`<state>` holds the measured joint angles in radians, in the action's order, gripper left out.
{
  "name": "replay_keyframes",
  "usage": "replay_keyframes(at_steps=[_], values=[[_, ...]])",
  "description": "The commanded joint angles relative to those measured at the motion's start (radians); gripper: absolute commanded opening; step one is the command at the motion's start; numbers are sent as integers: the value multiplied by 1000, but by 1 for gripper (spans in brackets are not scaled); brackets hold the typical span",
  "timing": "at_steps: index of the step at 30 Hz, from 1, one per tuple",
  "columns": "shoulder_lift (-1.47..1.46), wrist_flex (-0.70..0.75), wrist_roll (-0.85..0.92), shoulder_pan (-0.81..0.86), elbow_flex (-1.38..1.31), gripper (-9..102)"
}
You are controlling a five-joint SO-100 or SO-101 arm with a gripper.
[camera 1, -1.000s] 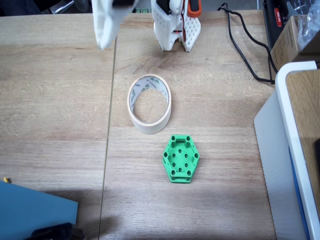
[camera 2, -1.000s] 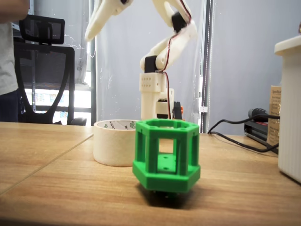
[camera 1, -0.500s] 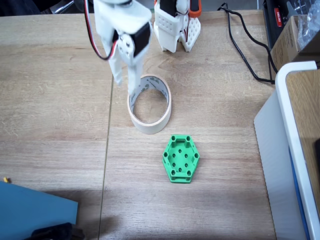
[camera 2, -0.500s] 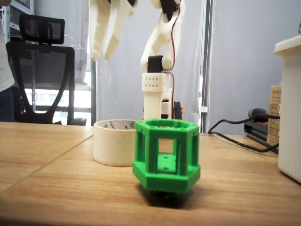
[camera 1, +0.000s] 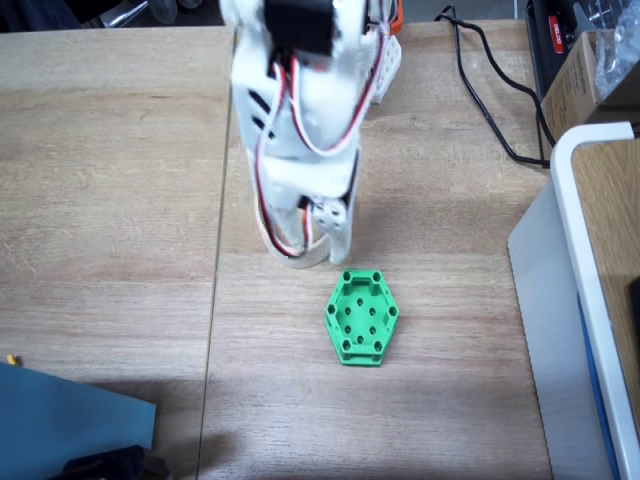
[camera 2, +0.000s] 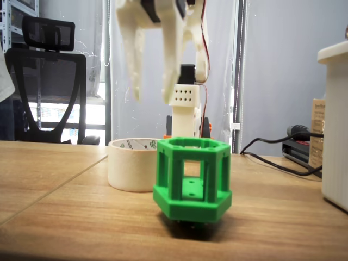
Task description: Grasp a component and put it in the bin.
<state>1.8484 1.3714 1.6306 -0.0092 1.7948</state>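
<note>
The component (camera 1: 361,317) is a bright green hexagonal piece with round holes, lying on the wooden table just in front of the bin (camera 1: 305,260), a cream-white tape roll. In the side-on fixed view the component (camera 2: 191,179) stands nearest the camera, with the bin (camera 2: 128,168) behind it to the left. My gripper (camera 2: 152,97) hangs open above the bin, fingers pointing down, holding nothing. Seen from above, my white arm (camera 1: 300,120) covers most of the bin and stops short of the component.
A large white-rimmed container (camera 1: 580,300) with a blue side stands at the right edge. A black cable (camera 1: 490,110) runs along the back right. A blue object (camera 1: 70,420) lies at the front left corner. An office chair (camera 2: 49,81) stands behind the table.
My arm has swung from the back left toward the front and now reaches over the tape roll. The fingers have opened partway from shut. The component and the bin have not moved.
</note>
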Motion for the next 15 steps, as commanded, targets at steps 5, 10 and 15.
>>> replay_keyframes(at_steps=[5,10,15], values=[[-2,-8,-161,-71,-92,16],[-6,-8,-206,-72,-89,16],[-40,-9,-253,-64,-87,16]])
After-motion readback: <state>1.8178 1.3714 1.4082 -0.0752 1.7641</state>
